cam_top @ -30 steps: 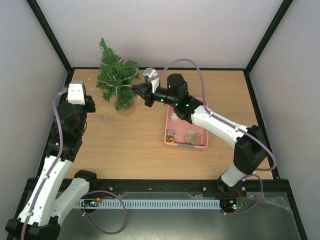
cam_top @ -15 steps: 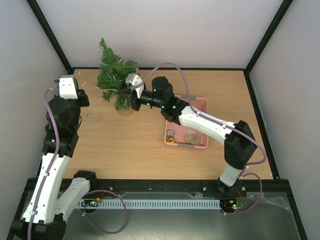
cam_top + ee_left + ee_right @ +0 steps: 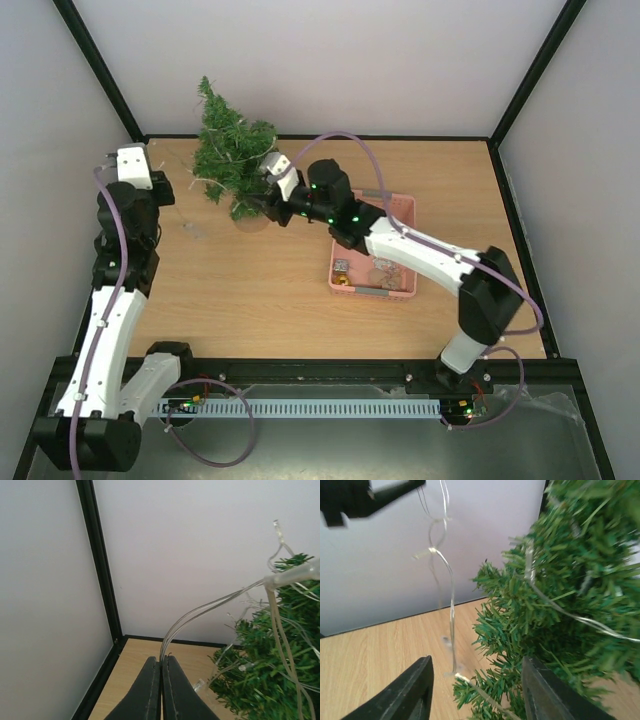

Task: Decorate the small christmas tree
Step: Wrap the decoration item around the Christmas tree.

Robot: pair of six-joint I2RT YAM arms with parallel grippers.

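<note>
1. While hanging high in the upper left of the overhead view, the left gripper (image 3: 161,661) had its fingers pressed together, clamped on a clear light string (image 3: 210,607) that rose from between the tips.
2. From that grip the light string ran rightward to the tree. One slack strand with tiny bulbs dangled in the gap, at upper left of the right wrist view.
3. The small christmas tree (image 3: 232,160) stood upright left of centre in the overhead view, at the table's (image 3: 260,290) far edge near the back wall. Strands already lay across its branches.
4. Just right of the tree, the right gripper (image 3: 477,661) sat low by the lower branches. Its jaws stood apart and held nothing. Greenery showed between the fingers, but I could not tell whether it touched them.
5. Further right, the pink basket (image 3: 400,212) lay partly under the right forearm. The small items inside were too small to identify.
6. Judgement: the step in hand looked like draping the lights, and it was only partly done.
7. Judgement: the next move would call for the left arm to carry its strand around the tree under light tension. The right gripper would need to guide the wire without snagging needles or tipping the base.
</note>
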